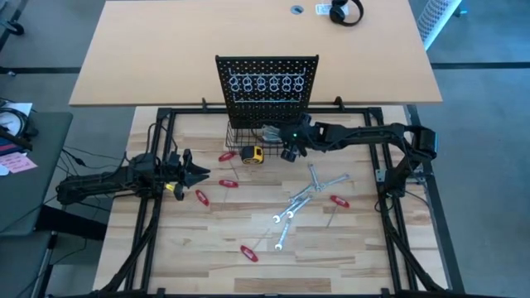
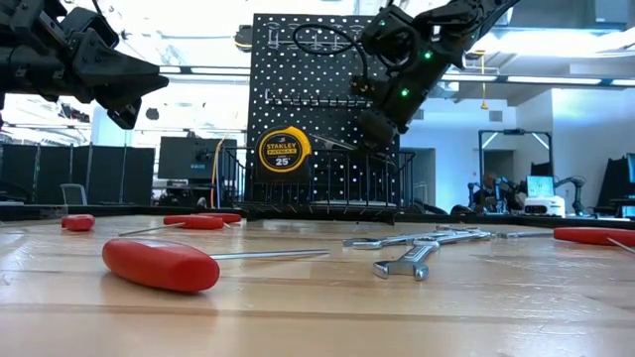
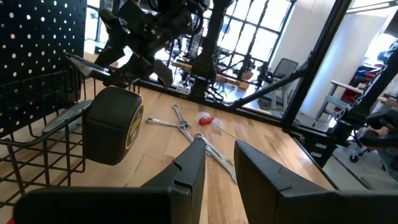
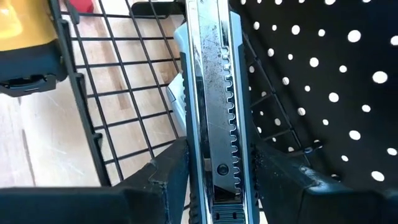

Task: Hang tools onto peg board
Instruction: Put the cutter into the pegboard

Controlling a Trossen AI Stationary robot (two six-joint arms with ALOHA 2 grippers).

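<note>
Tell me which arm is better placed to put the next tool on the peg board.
Right. Its gripper is at the basket below the peg board, fingers either side of a metal utility knife. The left gripper hovers farther from the board, nothing between its fingers.

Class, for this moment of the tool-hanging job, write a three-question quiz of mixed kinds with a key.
1. True or false: the right gripper holds a silver utility knife over the wire basket.
2. Which lies closest to the low camera? A red-handled screwdriver B wrench C tape measure
3. Fill in: the left gripper holds ____.

Key: 1 true; 2 A; 3 nothing.
</note>
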